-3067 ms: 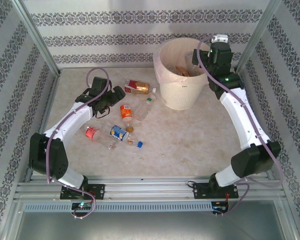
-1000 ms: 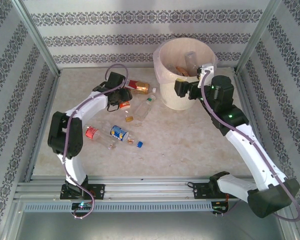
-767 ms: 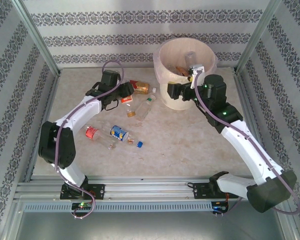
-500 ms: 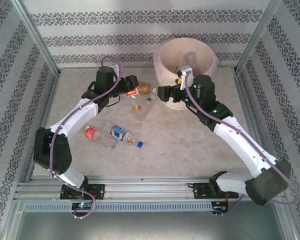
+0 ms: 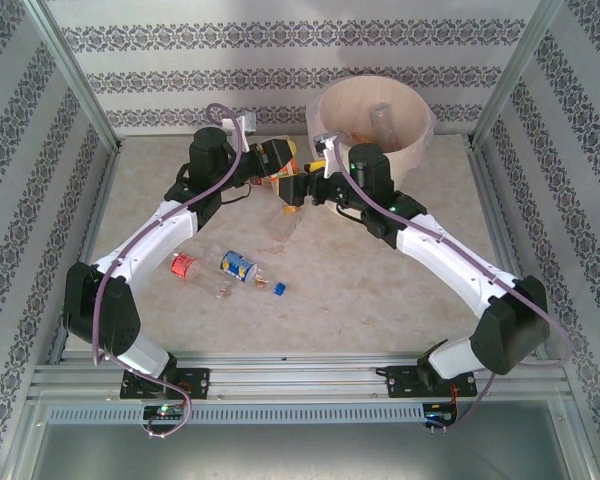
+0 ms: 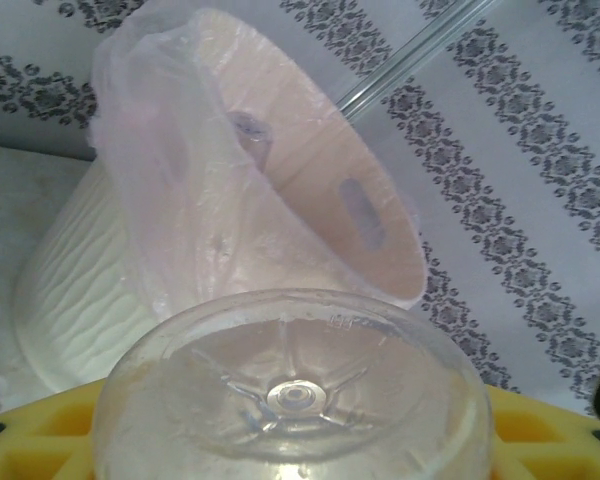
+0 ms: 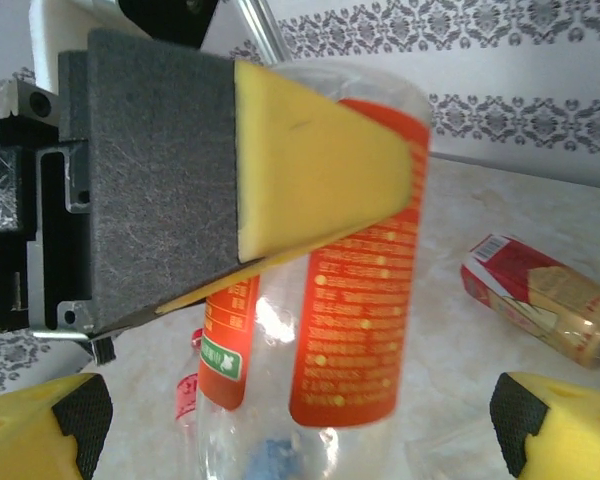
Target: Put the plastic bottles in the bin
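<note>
My left gripper [image 5: 278,165] is shut on an orange-labelled plastic bottle [image 5: 292,200], held off the table just left of the bin [image 5: 416,140]. The left wrist view looks along the bottle's clear base [image 6: 290,390], between yellow fingers [image 6: 550,440], toward the liner-covered bin [image 6: 80,300]. My right gripper [image 7: 300,440] is open, its fingertips standing either side of that same bottle [image 7: 360,290] without touching it. A red-labelled bottle [image 5: 185,265], a blue-labelled one [image 5: 238,266] and a clear one [image 5: 285,228] lie on the table. Another bottle [image 5: 380,118] lies inside the bin.
A red-and-gold packet [image 7: 545,300] lies on the table behind the held bottle. A blue cap [image 5: 278,289] sits on the blue-labelled bottle. Patterned walls and metal frame posts [image 5: 75,85] enclose the table on three sides.
The left arm has lifted the orange-labelled bottle off the table and carried it right, toward the bin. The right arm has swung left from the bin to meet it, still open.
</note>
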Tool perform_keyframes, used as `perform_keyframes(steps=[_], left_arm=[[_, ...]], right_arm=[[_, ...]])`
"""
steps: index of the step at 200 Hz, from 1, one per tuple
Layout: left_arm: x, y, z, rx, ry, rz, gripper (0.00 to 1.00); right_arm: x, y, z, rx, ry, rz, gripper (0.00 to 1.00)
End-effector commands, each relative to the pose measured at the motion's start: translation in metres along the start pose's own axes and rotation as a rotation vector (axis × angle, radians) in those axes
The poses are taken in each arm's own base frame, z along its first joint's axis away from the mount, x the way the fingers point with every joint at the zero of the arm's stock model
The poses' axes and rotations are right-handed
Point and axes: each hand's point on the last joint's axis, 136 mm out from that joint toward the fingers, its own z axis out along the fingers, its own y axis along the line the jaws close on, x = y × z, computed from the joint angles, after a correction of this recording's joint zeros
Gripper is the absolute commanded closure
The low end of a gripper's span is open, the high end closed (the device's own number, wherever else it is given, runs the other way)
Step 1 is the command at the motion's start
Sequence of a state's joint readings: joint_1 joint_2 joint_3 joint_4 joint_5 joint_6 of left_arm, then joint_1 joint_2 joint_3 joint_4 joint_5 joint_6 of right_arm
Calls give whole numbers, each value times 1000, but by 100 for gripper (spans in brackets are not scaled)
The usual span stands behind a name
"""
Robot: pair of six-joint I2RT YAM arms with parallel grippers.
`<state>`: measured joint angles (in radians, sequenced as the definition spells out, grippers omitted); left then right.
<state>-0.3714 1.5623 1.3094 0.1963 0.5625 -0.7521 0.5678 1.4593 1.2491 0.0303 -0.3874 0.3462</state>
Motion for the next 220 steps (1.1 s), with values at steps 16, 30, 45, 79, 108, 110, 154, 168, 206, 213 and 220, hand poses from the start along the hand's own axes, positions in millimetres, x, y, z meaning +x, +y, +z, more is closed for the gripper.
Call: perform_keyframes(steps=[16,30,45,79,108,110,154,168,206,213,220], left_arm=[[-27,-48,-9,150,-71,26,59],[-26,-52,-10,168,-63,28,59],[-24,-51,-11,164,-60,32,59],[-21,-46,-12,147,-61,34,59],[-21,-46,-11,146,-58,31,58],[-21,-46,-11,145,-57,30,58],[-15,-57,-11,196,3,23,20],[-16,-62,-15,205,-2,33,9],[-24,-66,-37,129,-50,119,0],[-26,-65,-43,100,-61,140,0],[-28,-66,-49,77,-75,161,0]], right_arm=[[-13,16,15,-92,-22,36,2],[-12,16,20,-108,-19,46,3],[-12,16,24,-110,-10,63,11],[-15,15,27,-111,-14,74,38],[-15,16,23,-104,-13,52,47],[-15,16,22,-102,-13,51,47],[-13,6,14,-30,-9,14,53],[-12,1,12,0,2,-13,53],[-18,-16,-1,114,20,-102,53],[-21,-19,-4,134,19,-118,53],[-24,-21,-8,150,18,-133,53]])
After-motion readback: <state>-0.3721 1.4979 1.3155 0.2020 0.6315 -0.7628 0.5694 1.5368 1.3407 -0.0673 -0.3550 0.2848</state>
